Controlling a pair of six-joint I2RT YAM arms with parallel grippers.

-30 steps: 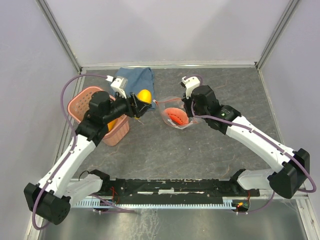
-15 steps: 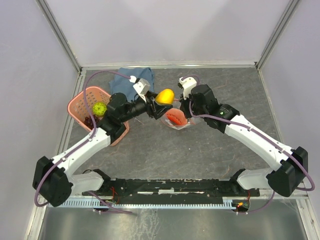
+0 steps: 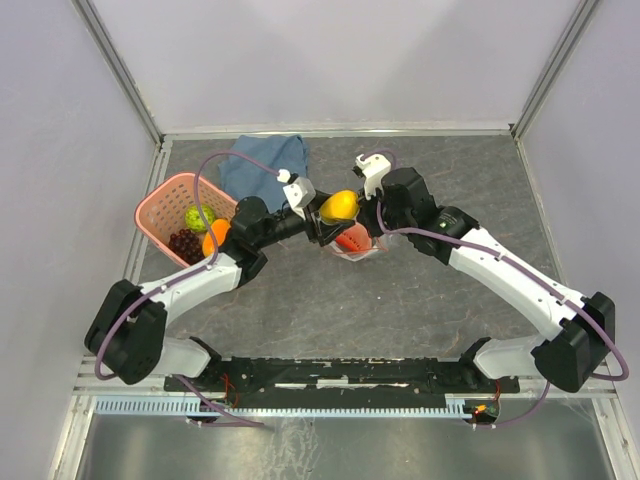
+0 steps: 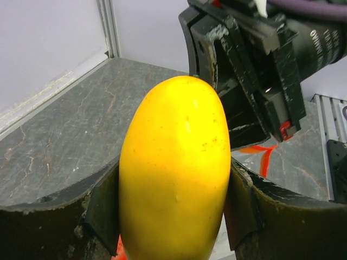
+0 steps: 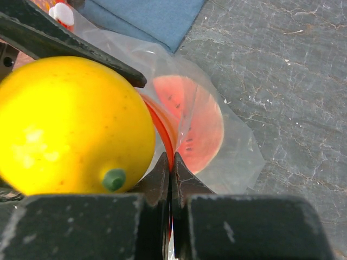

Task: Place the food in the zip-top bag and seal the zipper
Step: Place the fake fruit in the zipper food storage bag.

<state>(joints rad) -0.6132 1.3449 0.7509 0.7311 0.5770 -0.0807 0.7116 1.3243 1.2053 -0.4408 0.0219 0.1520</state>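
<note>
My left gripper (image 3: pixel 333 212) is shut on the yellow-orange round fruit (image 3: pixel 340 205), which fills the left wrist view (image 4: pixel 174 173) and shows in the right wrist view (image 5: pixel 70 122). It holds the fruit right above the mouth of the clear zip-top bag (image 3: pixel 352 240). My right gripper (image 5: pixel 172 162) is shut on the bag's orange-red zipper strip (image 5: pixel 162 127) and holds the mouth up. A red watermelon slice (image 5: pixel 192 127) lies inside the bag. The yellow-green bumpy ball (image 3: pixel 197 216), an orange piece (image 3: pixel 214 238) and the dark grape bunch (image 3: pixel 184 243) sit in the pink basket (image 3: pixel 160 200).
A folded blue cloth (image 3: pixel 262 162) lies behind the basket and shows in the right wrist view (image 5: pixel 143 19). The table's back rail (image 3: pixel 340 131) and side walls enclose the dark stone-patterned table top (image 3: pixel 400 310).
My left arm has swung right from over the basket, carrying the yellow-orange fruit to the bag's mouth. My right gripper has stayed on the zipper strip.
</note>
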